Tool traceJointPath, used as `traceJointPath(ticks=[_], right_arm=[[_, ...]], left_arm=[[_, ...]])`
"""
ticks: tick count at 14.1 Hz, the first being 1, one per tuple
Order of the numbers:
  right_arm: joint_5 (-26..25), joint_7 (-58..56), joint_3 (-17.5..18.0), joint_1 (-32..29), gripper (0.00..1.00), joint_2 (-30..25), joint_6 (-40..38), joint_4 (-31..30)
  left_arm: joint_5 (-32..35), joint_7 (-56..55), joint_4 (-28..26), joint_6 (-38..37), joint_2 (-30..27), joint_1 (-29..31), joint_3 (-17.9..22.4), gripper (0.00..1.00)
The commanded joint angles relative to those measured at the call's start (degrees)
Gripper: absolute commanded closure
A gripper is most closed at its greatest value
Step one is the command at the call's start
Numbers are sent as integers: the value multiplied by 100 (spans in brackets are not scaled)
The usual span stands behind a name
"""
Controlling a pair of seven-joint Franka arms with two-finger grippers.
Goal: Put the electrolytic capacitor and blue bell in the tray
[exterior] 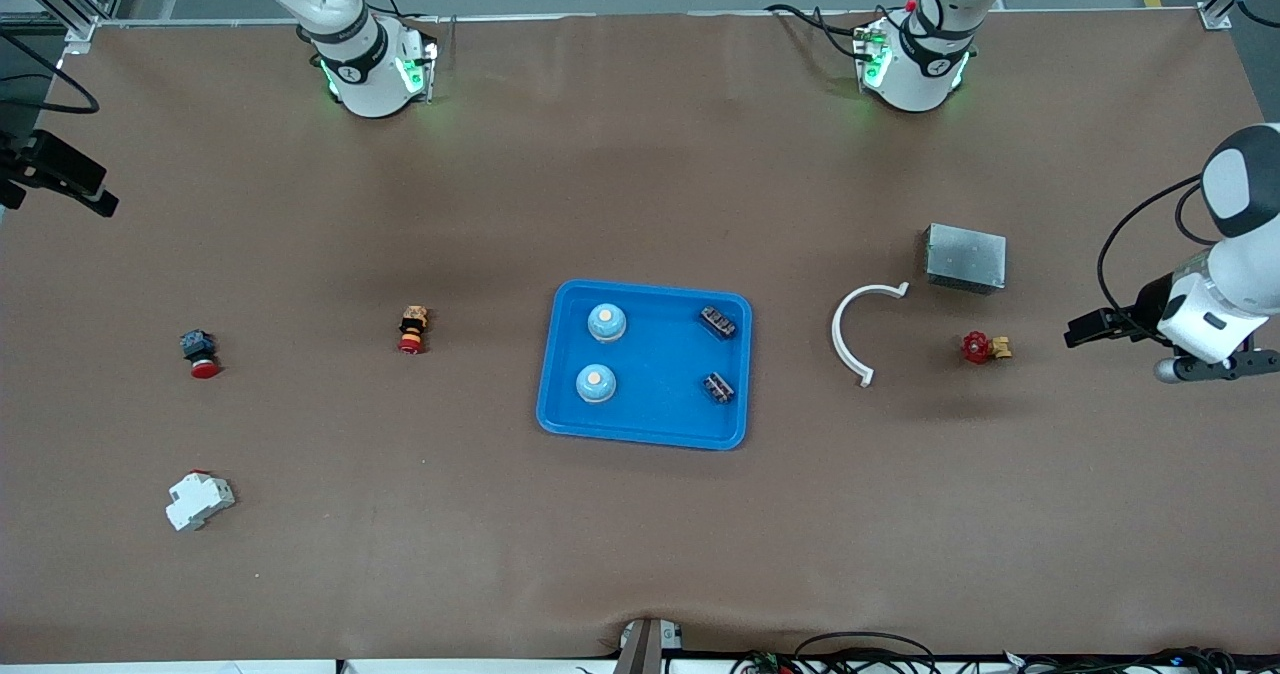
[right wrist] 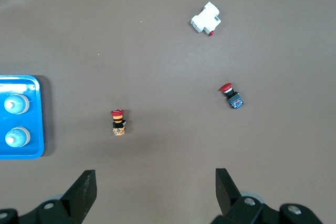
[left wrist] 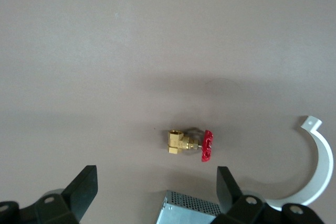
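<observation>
The bright blue tray [exterior: 650, 432] lies mid-table. In it stand two blue bells [exterior: 606, 322] [exterior: 596, 384] at its right-arm end and lie two small dark capacitors [exterior: 718, 321] [exterior: 718, 387] at its left-arm end. My left gripper [left wrist: 157, 192] is open and empty, high over the grey box and the valve; its hand shows at the edge of the front view [exterior: 1215, 366]. My right gripper [right wrist: 156, 192] is open and empty, high over the right arm's end of the table. Its wrist view shows the tray's end [right wrist: 31, 150] with both bells [right wrist: 14, 104].
Toward the left arm's end lie a grey metal box [exterior: 965, 257], a white curved clamp [exterior: 850, 339] and a red-handled brass valve [exterior: 983, 347]. Toward the right arm's end lie two red push buttons [exterior: 412, 329] [exterior: 199, 352] and a white breaker [exterior: 198, 500].
</observation>
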Motion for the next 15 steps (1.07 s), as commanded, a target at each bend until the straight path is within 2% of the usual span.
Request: traceJointPath(ticks=[1,6,8,9,11,12,15], right_arm=[[-23,14,47,-74,0,-87,-35,-34],[12,14,38,-82,0,-78,-9,-43],[12,22,38,-82,0,-69,17,-43],[12,22,38,-74,0,-69,35,-52],[21,22,38,-82,0,-61,44,-60],[21,22,38,-82,0,-52,61,-60],[21,23,47,-74,0,-52,88,-78]], left_arm=[[-669,524,-374,43,-881,72,136,0],[-995,526,-463,-62,-1444,89,128,0],[-1022,552,-410,-360,-1804,98,127,0],[-1100,596,-305,-536,-1841,98,136,0],[-1285,727,351,-1044,-1623,72,110,0],[-1286,728,512,-1169,-1517,63,110,0],[-1286,737,592,-1188,-1481,63,110,0]])
